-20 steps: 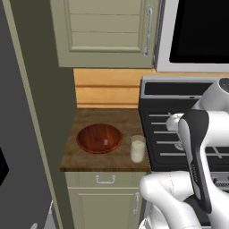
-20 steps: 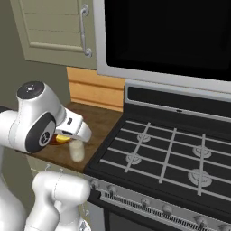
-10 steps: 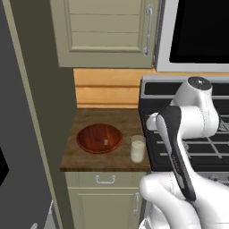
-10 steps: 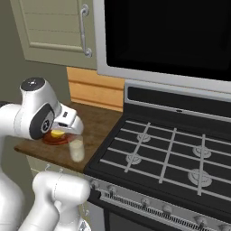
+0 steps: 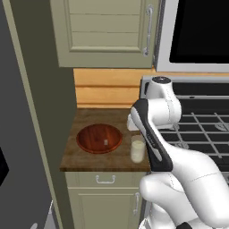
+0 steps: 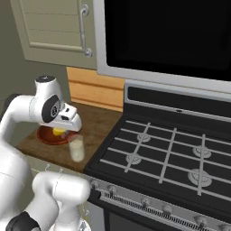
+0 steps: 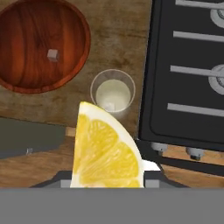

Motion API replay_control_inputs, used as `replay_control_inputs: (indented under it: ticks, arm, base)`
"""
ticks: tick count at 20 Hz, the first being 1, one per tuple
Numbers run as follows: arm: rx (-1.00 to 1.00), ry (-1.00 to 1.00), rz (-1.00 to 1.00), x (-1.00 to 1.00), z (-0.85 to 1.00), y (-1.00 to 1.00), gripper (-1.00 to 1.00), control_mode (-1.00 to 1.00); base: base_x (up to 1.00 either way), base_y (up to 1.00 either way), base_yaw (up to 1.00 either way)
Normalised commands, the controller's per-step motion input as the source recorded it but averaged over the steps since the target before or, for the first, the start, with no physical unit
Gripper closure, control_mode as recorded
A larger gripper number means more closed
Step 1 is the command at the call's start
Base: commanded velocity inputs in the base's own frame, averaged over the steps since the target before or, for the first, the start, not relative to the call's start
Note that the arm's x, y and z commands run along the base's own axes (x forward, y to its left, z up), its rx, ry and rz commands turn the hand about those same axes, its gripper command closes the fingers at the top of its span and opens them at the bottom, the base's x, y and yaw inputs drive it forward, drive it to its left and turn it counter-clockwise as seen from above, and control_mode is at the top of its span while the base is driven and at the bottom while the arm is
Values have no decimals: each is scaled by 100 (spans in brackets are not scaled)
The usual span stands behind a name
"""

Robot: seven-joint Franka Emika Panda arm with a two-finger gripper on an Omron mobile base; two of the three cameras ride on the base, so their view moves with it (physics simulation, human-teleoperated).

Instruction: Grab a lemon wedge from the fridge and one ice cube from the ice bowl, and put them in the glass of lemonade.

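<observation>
Hand view: gripper [image 7: 108, 175] clenched on lemon wedge [image 7: 106, 151], glass [image 7: 113, 92] straight ahead at 12 o'clock, bowl [image 7: 26, 65] at 10 with ice cube [image 7: 53, 54] inside. Right base view: wedge [image 6: 58, 131] peeks yellow under hand above bowl [image 6: 45, 137], glass [image 6: 76, 149] just beside. Left base view: arm hides wedge; cube [image 5: 105, 142] visible in bowl [image 5: 87, 138], glass [image 5: 137, 150] at bowl's 3 o'clock.

Brown wooden counter [image 5: 85, 163] carries ice bowl [image 5: 99, 138]; glass of lemonade [image 5: 137, 150] just beside it at four o'clock.
</observation>
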Motion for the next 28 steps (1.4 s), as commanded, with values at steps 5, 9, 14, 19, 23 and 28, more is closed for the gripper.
replay_control_inputs:
  ticks: [5,9,14,19,23,28]
  arm:
    - [0,4,0,12,-40,-1,100,-100]
    - [0,0,0,11,-27,0,100,-100]
    - [0,-1,0,14,-5,-1,100,-100]
    - [0,-1,0,46,0,-3,100,-100]
    - [0,0,0,46,0,0,100,-100]
    - [-1,0,0,15,-11,0,100,-100]
  base:
    - [0,0,0]
    - [0,0,0]
    - [0,0,0]
    - [0,0,0]
    - [0,0,0]
    - [0,0,0]
